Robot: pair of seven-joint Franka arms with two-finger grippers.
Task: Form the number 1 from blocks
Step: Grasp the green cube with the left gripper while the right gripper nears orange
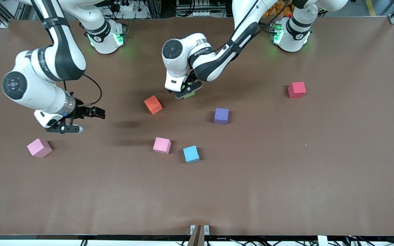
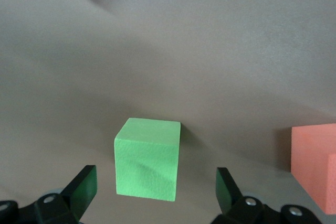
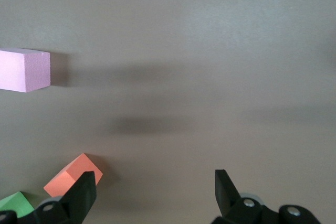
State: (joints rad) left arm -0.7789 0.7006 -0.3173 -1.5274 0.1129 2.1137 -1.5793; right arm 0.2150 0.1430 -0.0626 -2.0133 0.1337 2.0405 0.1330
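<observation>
Left gripper (image 1: 188, 91) — jaws wide open above green block (image 2: 147, 158), gripping nothing; orange block (image 1: 153, 104) at its 8 o'clock. Right gripper (image 1: 91, 119) — open, empty, moving above the table (image 1: 286, 177).

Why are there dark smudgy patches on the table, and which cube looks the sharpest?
Front view: the dark patches on the table are soft shadows, apparently cast by the right arm; green light glows at both bases. Left wrist view: the green cube beneath the open left pincer fingers looks sharp. Right wrist view: the same soft shadows ahead of the open right pincer.
</observation>
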